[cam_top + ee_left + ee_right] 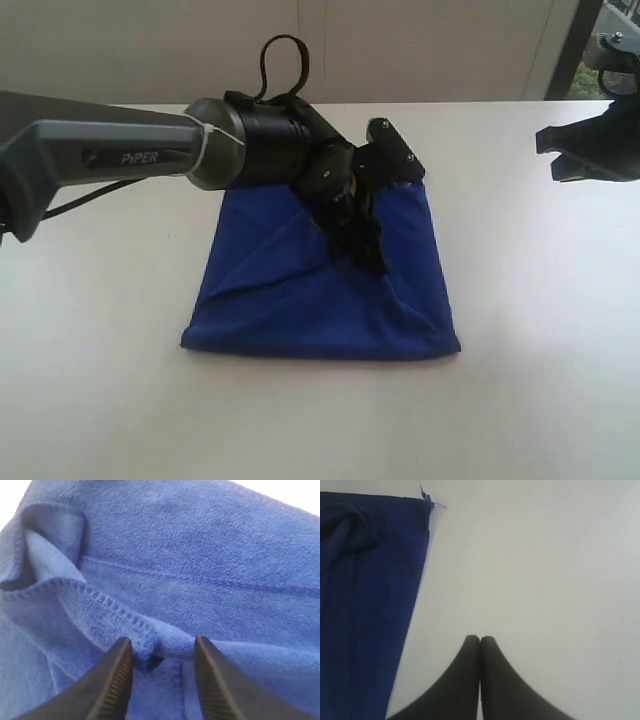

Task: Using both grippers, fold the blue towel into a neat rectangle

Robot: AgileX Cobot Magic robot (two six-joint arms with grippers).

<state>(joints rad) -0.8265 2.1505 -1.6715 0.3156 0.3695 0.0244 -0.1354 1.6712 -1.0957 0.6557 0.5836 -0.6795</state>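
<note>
Exterior view: the left gripper (360, 240) reads dark against the blue towel (300, 300), and its fingertips are hard to make out. Its arm reaches in from the left, with the wrist angled down over the towel's far half. The towel lies folded on the white table (520, 380). The right gripper (590, 150) is cut off at the frame edge, well apart from the towel.

Left wrist view: the fingers (112, 680) stand apart, with the stitched hem (115, 607) bunched between them, unclamped.

Right wrist view: the fingers are pressed together above the table, beside the towel's edge.
</note>
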